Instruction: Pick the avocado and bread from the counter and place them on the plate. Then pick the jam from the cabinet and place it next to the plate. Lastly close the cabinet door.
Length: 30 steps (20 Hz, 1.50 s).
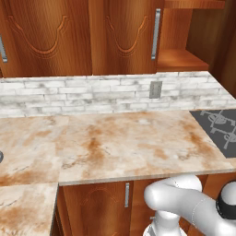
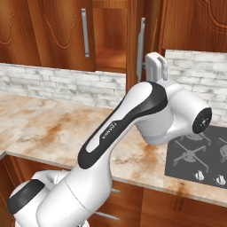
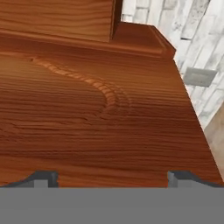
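My gripper [image 3: 111,177] is open, its two fingertips spread wide right in front of the cabinet door [image 3: 87,109], a reddish-brown panel with a carved curl line. In the right base view the white hand [image 2: 156,66] sits beside that door [image 2: 134,57], which stands swung out edge-on with its long silver bar handle [image 2: 141,44]. The open cabinet shows a bare wooden shelf [image 1: 179,59] [image 2: 110,55]. Nothing is between the fingers. The beige marbled counter [image 1: 129,143] [image 2: 53,124] lies below. The avocado, bread, plate and jam are out of view.
A dark stove top [image 1: 219,124] [image 2: 195,153] is set into the counter on the right. A grey wall outlet [image 1: 155,89] [image 3: 199,77] sits in the white brick backsplash [image 1: 69,94]. Shut wooden doors with silver handles [image 1: 156,32] flank the open cabinet.
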{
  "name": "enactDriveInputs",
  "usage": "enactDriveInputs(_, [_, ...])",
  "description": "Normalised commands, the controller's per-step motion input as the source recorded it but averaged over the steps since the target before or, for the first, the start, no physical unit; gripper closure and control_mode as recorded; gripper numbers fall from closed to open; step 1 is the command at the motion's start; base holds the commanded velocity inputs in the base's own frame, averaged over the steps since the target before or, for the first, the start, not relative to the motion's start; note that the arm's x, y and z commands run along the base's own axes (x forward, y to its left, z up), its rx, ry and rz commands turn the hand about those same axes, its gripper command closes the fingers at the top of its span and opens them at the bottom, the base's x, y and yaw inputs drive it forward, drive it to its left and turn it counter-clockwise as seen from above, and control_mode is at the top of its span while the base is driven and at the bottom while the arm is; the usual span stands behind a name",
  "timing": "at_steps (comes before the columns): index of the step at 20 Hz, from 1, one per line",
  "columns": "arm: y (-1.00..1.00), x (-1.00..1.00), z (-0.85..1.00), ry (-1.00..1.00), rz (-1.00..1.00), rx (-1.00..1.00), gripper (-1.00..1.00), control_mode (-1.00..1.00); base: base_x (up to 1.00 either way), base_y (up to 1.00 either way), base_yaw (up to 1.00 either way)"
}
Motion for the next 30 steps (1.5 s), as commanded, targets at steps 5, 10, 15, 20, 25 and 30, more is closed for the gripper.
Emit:
enactDriveInputs(5, [0.3,0.02,0.0,-0.03,0.0,-0.01,-1.0,-1.0,0.0,0.0,0.0])
enactDriveInputs(10, [0.8,0.0,0.0,-0.1,0.0,-0.09,-1.0,-1.0,0.0,0.0,0.0])
enactDriveInputs(15, [0.82,0.0,0.0,-0.1,0.0,-0.13,-1.0,-1.0,0.0,0.0,0.0])
enactDriveInputs(20, [0.79,0.0,0.0,-0.1,-0.02,-0.16,-1.0,-1.0,0.0,0.0,0.0])
enactDriveInputs(25, [0.64,0.08,-0.01,-0.05,-0.08,-0.16,-1.0,-1.0,0.0,0.0,0.0])
enactDriveInputs(30, [0.54,0.25,-0.16,-0.01,-0.11,-0.18,-1.0,-1.0,0.0,0.0,0.0])
